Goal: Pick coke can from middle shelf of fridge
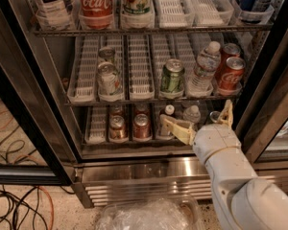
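Note:
A red coke can (pixel 230 74) stands at the front right of the middle shelf (pixel 144 98), a wire rack with white lane dividers, and a second red can (pixel 229 51) stands behind it. The fridge (pixel 149 169) has its door open. My gripper (pixel 201 121) is open and empty. It hangs in front of the bottom shelf, below and a little left of the coke can. Its left finger (pixel 175 128) points left and its right finger (pixel 226 114) points up toward the can, without touching it.
A water bottle (pixel 204 68) and a green can (pixel 173 75) stand left of the coke can, with silver cans (pixel 108 78) further left. A tall Coca-Cola bottle (pixel 94 1) is on the top shelf. Cans (pixel 141 126) and small bottles (pixel 192 113) fill the bottom shelf. Cables (pixel 19 205) and a plastic bag (pixel 144 214) lie on the floor.

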`<state>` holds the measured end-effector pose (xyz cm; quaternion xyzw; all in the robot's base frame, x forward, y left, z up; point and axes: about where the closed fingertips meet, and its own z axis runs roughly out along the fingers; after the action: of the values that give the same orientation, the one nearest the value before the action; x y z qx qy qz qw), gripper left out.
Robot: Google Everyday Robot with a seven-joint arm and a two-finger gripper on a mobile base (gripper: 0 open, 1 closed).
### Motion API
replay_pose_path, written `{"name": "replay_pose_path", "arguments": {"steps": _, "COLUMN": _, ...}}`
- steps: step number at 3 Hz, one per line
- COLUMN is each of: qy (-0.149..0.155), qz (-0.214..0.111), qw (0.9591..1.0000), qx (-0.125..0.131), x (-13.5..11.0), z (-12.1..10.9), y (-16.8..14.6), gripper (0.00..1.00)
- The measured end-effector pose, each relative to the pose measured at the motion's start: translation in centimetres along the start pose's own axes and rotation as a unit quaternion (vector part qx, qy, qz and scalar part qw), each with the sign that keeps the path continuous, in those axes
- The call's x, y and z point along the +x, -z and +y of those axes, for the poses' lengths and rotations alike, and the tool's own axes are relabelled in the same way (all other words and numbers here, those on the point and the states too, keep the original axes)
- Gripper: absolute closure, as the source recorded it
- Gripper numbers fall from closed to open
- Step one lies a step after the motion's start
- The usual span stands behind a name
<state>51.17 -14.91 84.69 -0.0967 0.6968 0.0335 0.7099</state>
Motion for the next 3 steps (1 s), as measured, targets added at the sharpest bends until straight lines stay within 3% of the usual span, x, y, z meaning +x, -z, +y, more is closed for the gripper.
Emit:
{"name": "replay_pose_path", "arguments": {"steps": 1, "qy": -0.035, "qz": -0.027, "qw": 0.9986, "qx": 0.029, "x": 0.3, "z": 0.4, "y": -0.3, "gripper": 0.00}}
{"name": "replay_pose_path", "arguments": {"steps": 3, "qy": -0.040, "qz": -0.040, "qw": 0.9974, "qx": 0.045, "x": 0.5, "z": -0.7, "y": -0.8, "gripper": 0.00}}
